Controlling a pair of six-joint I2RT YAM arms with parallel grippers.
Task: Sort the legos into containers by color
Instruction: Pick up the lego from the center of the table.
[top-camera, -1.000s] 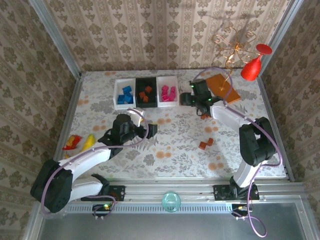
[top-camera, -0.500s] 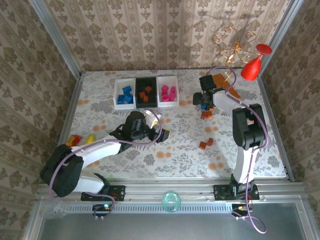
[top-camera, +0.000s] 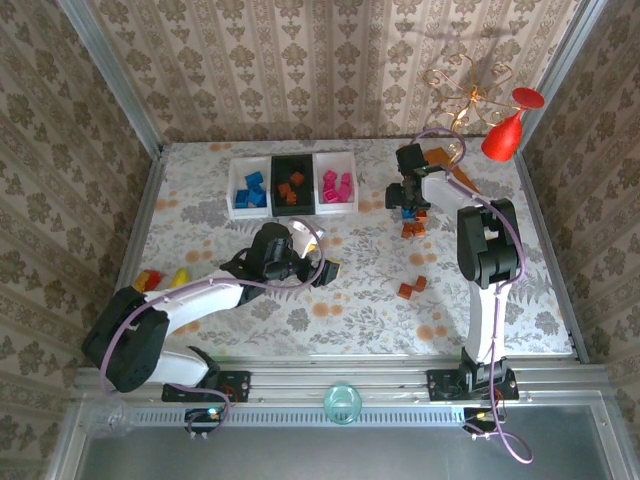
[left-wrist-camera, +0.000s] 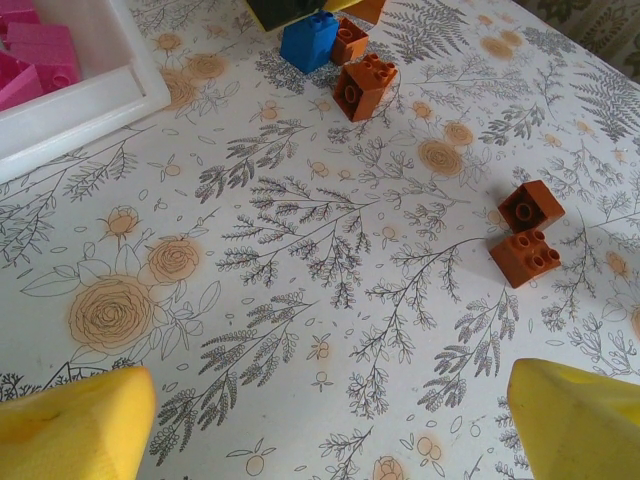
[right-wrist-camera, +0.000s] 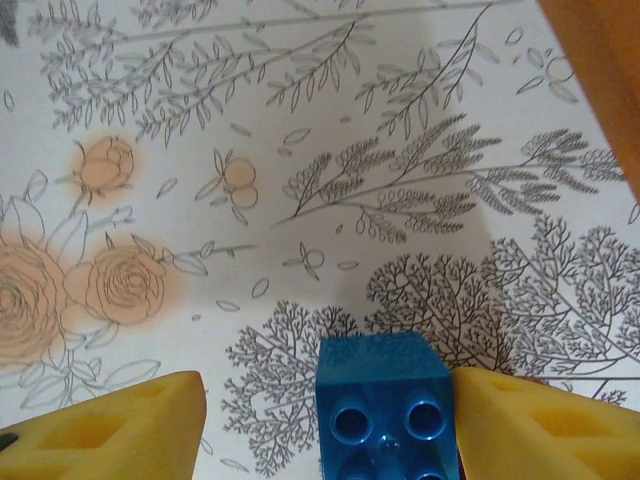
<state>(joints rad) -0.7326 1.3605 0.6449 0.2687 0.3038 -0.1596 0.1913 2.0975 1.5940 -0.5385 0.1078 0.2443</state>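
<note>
Left arm: the left gripper hangs low over the flowered table, near its middle. In the wrist view its yellow fingertips stand wide apart with nothing between them.
Right arm: the right gripper points down at the far right of the table, just beside the orange-brown board. Its jaws are apart.
Brick in reach: a blue brick sits on the table between the right fingers. One finger is right at its side, and the other stands off with a clear gap.
Loose bricks: three orange-brown bricks lie just beside the blue brick. An orange-brown pair lies side by side nearer the arm bases, well apart from them.
Trays: the three stand in a row at the far side. The left white tray holds blue legos. The black tray holds orange-brown legos. The right white tray holds pink legos.
</note>
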